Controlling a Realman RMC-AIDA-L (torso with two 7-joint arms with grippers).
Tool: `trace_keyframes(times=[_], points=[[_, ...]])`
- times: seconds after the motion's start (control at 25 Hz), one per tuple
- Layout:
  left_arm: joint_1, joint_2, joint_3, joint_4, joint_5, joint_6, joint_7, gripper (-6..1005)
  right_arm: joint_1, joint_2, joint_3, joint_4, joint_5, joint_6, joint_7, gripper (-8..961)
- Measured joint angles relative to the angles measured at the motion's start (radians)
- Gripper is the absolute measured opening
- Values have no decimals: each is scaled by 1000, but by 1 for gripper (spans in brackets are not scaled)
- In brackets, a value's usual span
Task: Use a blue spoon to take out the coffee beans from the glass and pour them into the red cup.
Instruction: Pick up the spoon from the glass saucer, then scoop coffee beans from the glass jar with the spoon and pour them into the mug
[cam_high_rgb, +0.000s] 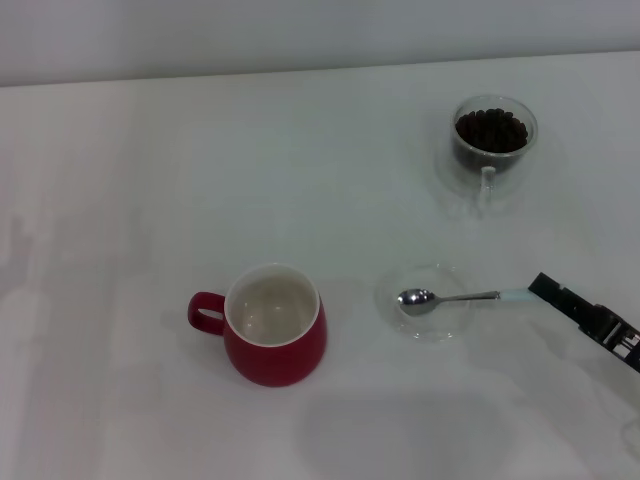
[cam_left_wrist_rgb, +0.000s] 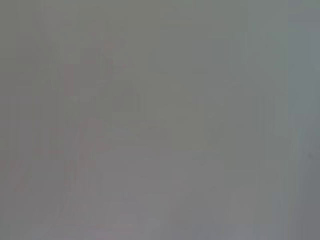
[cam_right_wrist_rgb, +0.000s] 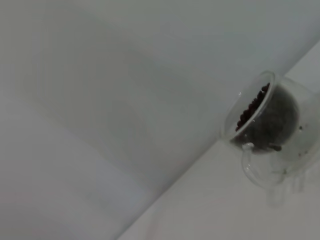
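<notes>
Pale-blue spoon (cam_high_rgb: 455, 297) handle tip meets right gripper (cam_high_rgb: 545, 288); cannot tell finger state. Bowl rests in glass dish (cam_high_rgb: 394, 300), right of red cup (cam_high_rgb: 272, 325). Should keep handle clamped while lifting toward far glass (cam_high_rgb: 494, 136).

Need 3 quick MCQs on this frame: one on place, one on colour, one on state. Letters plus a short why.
1. Where does the blue spoon lie?
A. in the red cup
B. bowl on the clear dish, handle toward the right gripper
C. in the glass

2. What colour is the inside of the red cup?
A. cream-white
B. black
C. blue

3. Where are the coffee beans?
A. in the red cup
B. on the spoon
C. in the glass

Answers:
1 B: the spoon's metal bowl rests on the clear dish, and the right gripper is at its handle end.
2 A: the head view shows a pale interior with no beans.
3 C: the dark beans fill the glass; spoon and cup hold none.
</notes>
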Motion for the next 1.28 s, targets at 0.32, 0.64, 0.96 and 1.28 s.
trace_keyframes(times=[0.32,0.64,0.96,1.28], points=[[3,0,0,0,0,3,0,789,7,-8,2,-51,4,-67,29,150],[6,2,0,-1,0,1,0,788,51,-10,20,-187,47,-112,88,150],[9,1,0,-34,43,-13,0,787,169,-15,60,-295,84,-38,83,150],[43,0,2,-38,69,-6,0,785,205,-33,60,-414,79,100,58,150]])
